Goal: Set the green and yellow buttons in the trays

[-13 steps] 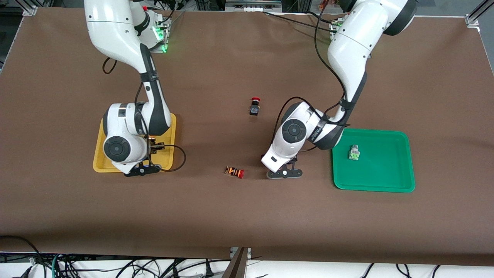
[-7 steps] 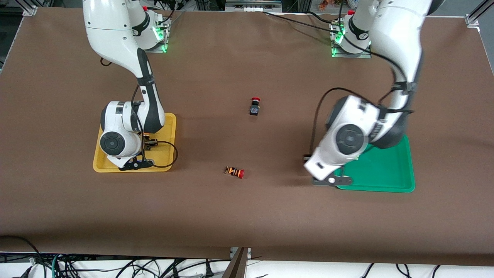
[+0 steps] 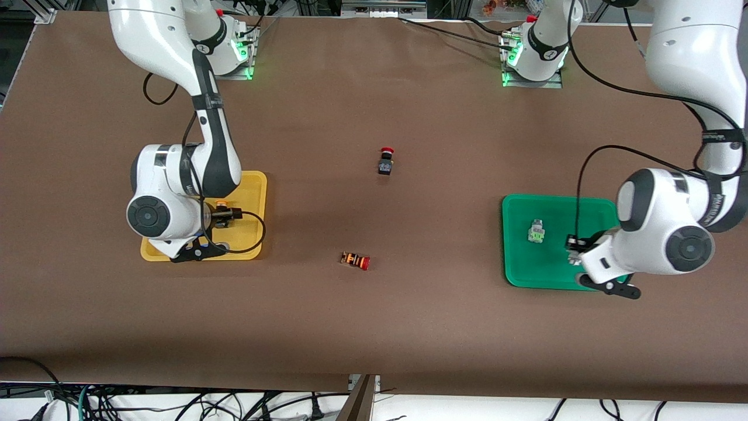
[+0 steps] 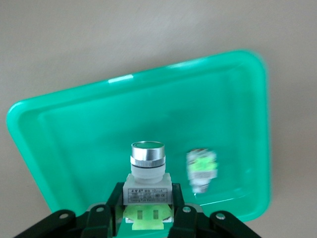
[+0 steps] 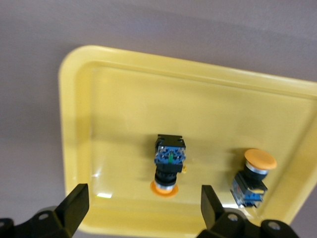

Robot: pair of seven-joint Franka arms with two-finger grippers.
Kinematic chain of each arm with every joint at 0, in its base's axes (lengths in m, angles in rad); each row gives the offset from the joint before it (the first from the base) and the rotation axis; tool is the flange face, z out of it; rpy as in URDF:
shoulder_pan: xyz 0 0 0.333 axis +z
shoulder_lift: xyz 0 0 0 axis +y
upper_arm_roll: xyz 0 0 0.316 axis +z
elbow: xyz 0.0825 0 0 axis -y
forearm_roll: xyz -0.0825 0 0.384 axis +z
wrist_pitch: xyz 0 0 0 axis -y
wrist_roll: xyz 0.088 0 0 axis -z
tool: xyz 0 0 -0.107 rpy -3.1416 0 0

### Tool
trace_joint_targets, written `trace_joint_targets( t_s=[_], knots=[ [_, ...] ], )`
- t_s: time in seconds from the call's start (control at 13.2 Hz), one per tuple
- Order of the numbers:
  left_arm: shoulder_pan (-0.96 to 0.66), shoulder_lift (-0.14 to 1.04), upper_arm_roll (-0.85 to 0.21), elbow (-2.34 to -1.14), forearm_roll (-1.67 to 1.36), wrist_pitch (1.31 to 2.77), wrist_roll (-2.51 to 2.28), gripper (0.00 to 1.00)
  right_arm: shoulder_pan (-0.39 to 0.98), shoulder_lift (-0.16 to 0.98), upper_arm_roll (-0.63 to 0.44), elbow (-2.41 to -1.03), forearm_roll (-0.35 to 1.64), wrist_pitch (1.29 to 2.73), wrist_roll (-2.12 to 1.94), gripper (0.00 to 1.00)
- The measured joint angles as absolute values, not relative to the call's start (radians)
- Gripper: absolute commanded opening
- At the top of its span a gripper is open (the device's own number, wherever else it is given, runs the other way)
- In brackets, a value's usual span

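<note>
My left gripper (image 4: 147, 210) is shut on a whitish-grey green button (image 4: 147, 183) and holds it over the green tray (image 4: 74, 148); in the front view this gripper (image 3: 577, 257) is over the tray's right half. A second green button (image 3: 536, 231) lies in the green tray (image 3: 526, 275) and also shows in the left wrist view (image 4: 201, 167). My right gripper (image 5: 143, 208) is open and empty above the yellow tray (image 5: 124, 99). Two yellow buttons (image 5: 168, 161) (image 5: 253, 176) lie in it. The right wrist (image 3: 169, 210) hides much of the yellow tray (image 3: 254, 181).
A black button with a red cap (image 3: 385, 162) stands mid-table. An orange-striped button with a red cap (image 3: 355, 260) lies nearer the camera. Both rest on the brown cloth between the trays.
My left arm has swung from mid-table toward its own end, and its gripper is now over the green tray. My right gripper has drifted slightly toward its own end over the yellow tray.
</note>
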State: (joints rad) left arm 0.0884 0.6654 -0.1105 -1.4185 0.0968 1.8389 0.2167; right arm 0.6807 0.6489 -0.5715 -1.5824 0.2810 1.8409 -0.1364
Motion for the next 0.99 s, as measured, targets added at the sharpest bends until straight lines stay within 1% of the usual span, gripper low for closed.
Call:
trace_joint_targets(
  t_s=[0.15, 0.23, 0.3, 0.38, 0.46, 0.61, 0.68, 0.83, 0.99],
  knots=[
    [0.12, 0.663, -0.112, -1.525, 0.097, 1.97, 0.245, 0.19, 0.68, 0.649, -0.571, -1.567, 0.281, 1.828, -0.136, 1.0],
    [0.121, 0.659, -0.113, -1.585, 0.097, 2.044, 0.246, 0.58, 0.678, 0.649, -0.568, -1.567, 0.281, 1.826, -0.132, 1.0],
    [0.121, 0.652, -0.116, -1.64, 0.097, 2.108, 0.246, 0.81, 0.663, 0.645, -0.55, -1.564, 0.278, 1.818, -0.121, 1.0],
    [0.121, 0.646, -0.117, -1.683, 0.097, 2.151, 0.246, 1.0, 0.623, 0.632, -0.505, -1.558, 0.258, 1.809, -0.113, 1.0],
    [0.122, 0.64, -0.117, -1.705, 0.097, 2.171, 0.245, 1.0, 0.561, 0.611, -0.436, -1.554, 0.212, 1.801, -0.104, 1.0],
    [0.124, 0.609, -0.119, -1.713, 0.097, 2.169, 0.245, 1.0, 0.411, 0.546, -0.286, -1.551, 0.123, 1.768, -0.082, 1.0],
    [0.125, 0.577, -0.122, -1.711, 0.097, 2.151, 0.244, 1.0, 0.352, 0.508, -0.242, -1.551, 0.106, 1.738, -0.082, 1.0],
    [0.126, 0.484, -0.128, -1.707, 0.097, 2.108, 0.24, 1.0, 0.279, 0.427, -0.2, -1.553, 0.101, 1.67, -0.083, 1.0],
    [0.126, 0.374, -0.134, -1.689, 0.097, 2.007, 0.236, 1.0, 0.213, 0.336, -0.138, -1.563, 0.098, 1.615, -0.083, 1.0]
  ],
)
